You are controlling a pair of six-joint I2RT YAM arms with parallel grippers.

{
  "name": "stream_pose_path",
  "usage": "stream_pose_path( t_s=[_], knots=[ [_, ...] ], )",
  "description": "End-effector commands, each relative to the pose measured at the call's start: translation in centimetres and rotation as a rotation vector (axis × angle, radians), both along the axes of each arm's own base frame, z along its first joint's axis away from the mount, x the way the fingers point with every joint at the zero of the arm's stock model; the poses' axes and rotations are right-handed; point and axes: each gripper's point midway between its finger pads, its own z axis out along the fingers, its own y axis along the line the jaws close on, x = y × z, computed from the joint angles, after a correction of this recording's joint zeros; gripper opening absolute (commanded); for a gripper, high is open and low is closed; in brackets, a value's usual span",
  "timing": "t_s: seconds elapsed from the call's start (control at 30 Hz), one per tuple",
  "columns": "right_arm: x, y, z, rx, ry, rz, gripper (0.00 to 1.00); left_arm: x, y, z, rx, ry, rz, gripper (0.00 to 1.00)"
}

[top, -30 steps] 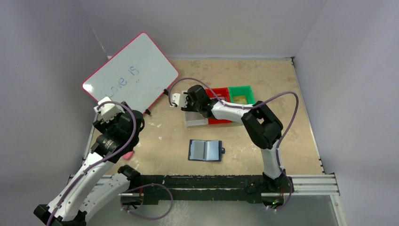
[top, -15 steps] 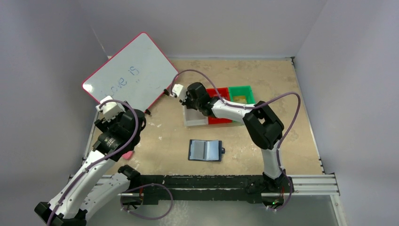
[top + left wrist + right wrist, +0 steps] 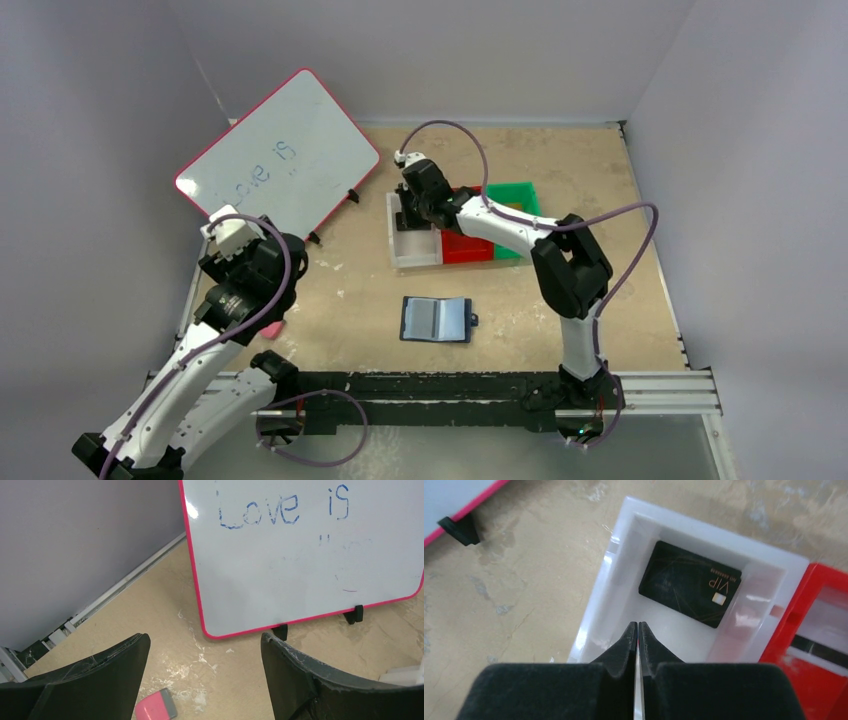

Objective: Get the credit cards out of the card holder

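Left gripper (image 3: 202,675) near-left, fingers spread, empty, facing pink-framed whiteboard (image 3: 305,550). Dark navy bifold card holder (image 3: 437,319) open at table centre-near. Right gripper (image 3: 637,632) pressed together, empty, above white plastic bin (image 3: 614,575) holding black rectangular credit card (image 3: 690,583); red plastic bin (image 3: 819,620) right.

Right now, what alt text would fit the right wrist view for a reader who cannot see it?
A black card marked VIP lies flat in a white bin, seen from above past the right gripper, whose black fingers are shut together with nothing between them. A red bin adjoins the white one on the right, and a tan table lies on the left.
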Motion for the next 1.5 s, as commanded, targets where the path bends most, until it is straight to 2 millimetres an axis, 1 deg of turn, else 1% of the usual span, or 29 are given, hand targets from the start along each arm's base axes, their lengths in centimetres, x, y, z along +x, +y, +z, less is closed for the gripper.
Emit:
stream_pose_path(
  t_s=[0.0, 0.13, 0.2, 0.37, 0.53, 0.67, 0.9, 1.03, 1.2, 1.47],
  knots=[
    [0.0, -0.5, -1.4, 0.002, 0.094, -0.136, 0.03, 0.0, 0.4, 1.5, -0.012, -0.048, 0.031, 0.81],
    [1.1, -1.2, -2.0, -0.043, 0.070, -0.193, 0.02, -0.1, 0.5, 1.4, -0.013, -0.050, 0.033, 0.82],
    [1.4, -1.4, -2.7, -0.065, 0.068, -0.204, 0.02, -0.1, 0.5, 1.4, -0.014, -0.052, 0.033, 0.81],
    [1.3, -2.0, -4.6, -0.121, 0.085, -0.211, 0.01, 0.1, 0.3, 1.4, -0.016, -0.047, 0.025, 0.81],
    [1.4, -2.3, -5.4, -0.143, 0.085, -0.214, 0.01, 0.1, 0.3, 1.4, -0.016, -0.046, 0.025, 0.81],
    [1.5, -2.7, -6.7, -0.179, 0.091, -0.230, 0.01, 0.1, 0.3, 1.3, -0.016, -0.044, 0.024, 0.81],
    [1.4, -2.5, -6.9, -0.181, 0.087, -0.227, 0.02, 0.2, 0.2, 1.2, -0.013, -0.038, 0.022, 0.81],
    [1.5, -3.3, -7.7, -0.220, 0.084, -0.256, 0.02, 0.2, 0.1, 1.1, -0.011, -0.033, 0.020, 0.81],
    [2.2, -4.2, -8.1, -0.273, 0.045, -0.302, 0.02, 0.2, 0.2, 1.2, -0.010, -0.034, 0.021, 0.81],
    [2.2, -4.1, -8.3, -0.335, -0.013, -0.327, 0.04, 0.2, 0.1, 1.1, -0.010, -0.034, 0.021, 0.81]
  ],
)
